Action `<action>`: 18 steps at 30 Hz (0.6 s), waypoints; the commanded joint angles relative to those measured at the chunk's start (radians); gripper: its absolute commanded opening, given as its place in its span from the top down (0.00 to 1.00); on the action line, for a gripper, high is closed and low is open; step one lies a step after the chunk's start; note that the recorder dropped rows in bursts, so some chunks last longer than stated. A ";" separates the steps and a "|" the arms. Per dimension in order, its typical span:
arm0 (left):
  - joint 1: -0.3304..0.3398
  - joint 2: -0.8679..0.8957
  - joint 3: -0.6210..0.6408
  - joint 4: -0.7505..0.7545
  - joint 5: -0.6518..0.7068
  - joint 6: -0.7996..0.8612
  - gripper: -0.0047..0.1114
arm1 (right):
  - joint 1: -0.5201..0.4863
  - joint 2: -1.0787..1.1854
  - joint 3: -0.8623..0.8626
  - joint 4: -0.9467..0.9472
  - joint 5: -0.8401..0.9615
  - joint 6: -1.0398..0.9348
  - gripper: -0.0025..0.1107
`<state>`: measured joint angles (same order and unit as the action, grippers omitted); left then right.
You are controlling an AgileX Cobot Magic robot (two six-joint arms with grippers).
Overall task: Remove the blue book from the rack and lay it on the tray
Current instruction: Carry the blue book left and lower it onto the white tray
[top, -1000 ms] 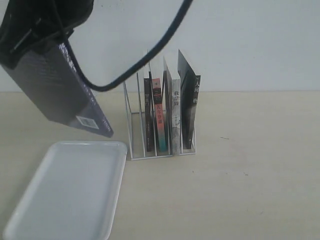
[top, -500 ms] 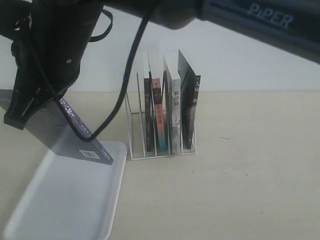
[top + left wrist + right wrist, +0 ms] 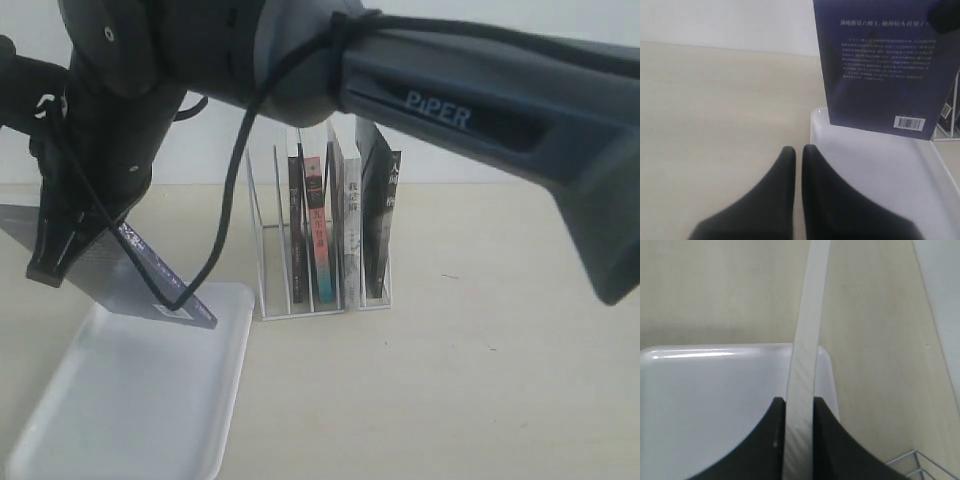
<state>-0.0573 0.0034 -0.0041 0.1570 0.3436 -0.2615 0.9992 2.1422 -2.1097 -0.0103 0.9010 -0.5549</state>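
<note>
The blue book (image 3: pixel 120 280) hangs tilted, its lower barcode corner just over the far end of the white tray (image 3: pixel 130 400). My right gripper (image 3: pixel 60 255) has reached across to the left and is shut on the book's upper edge. In the right wrist view the book's page edge (image 3: pixel 805 340) runs between the right gripper's (image 3: pixel 799 402) fingers, with the tray (image 3: pixel 700 390) below. The left wrist view shows the book's dark back cover (image 3: pixel 880 65) above the tray (image 3: pixel 880 170). My left gripper (image 3: pixel 799 149) is shut and empty beside the tray's corner. The rack (image 3: pixel 262 270) stands right of the tray.
Several books remain upright in the rack, among them a pink-and-teal spine (image 3: pixel 320 240) and a black-covered one (image 3: pixel 378 220). The right arm's thick body (image 3: pixel 450 110) and its cable cross above the rack. Bare tabletop (image 3: pixel 480 380) lies to the right.
The right arm has come down and forward, lowering the book from well above the tray to just over its far end. The rack and its books have not moved.
</note>
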 commanded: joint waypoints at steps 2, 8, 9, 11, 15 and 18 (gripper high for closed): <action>-0.004 -0.003 0.004 -0.004 -0.002 -0.007 0.92 | -0.013 0.011 -0.005 -0.012 -0.056 -0.032 0.98; -0.004 -0.003 0.004 -0.004 -0.002 -0.007 0.92 | -0.013 0.012 -0.005 -0.012 -0.113 -0.058 0.98; -0.004 -0.003 0.004 -0.004 -0.002 -0.007 0.92 | -0.013 0.012 -0.005 -0.016 -0.121 -0.063 0.98; -0.004 -0.003 0.004 -0.004 -0.002 -0.007 0.92 | -0.013 0.019 -0.005 -0.027 -0.126 -0.068 0.98; -0.004 -0.003 0.004 -0.004 -0.002 -0.007 0.92 | -0.013 0.043 -0.005 -0.031 -0.123 -0.072 0.98; -0.004 -0.003 0.004 -0.004 -0.002 -0.007 0.92 | -0.022 0.064 -0.005 -0.045 -0.127 -0.072 0.98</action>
<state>-0.0573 0.0034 -0.0041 0.1570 0.3436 -0.2615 0.9888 2.2097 -2.1097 -0.0394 0.8059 -0.6204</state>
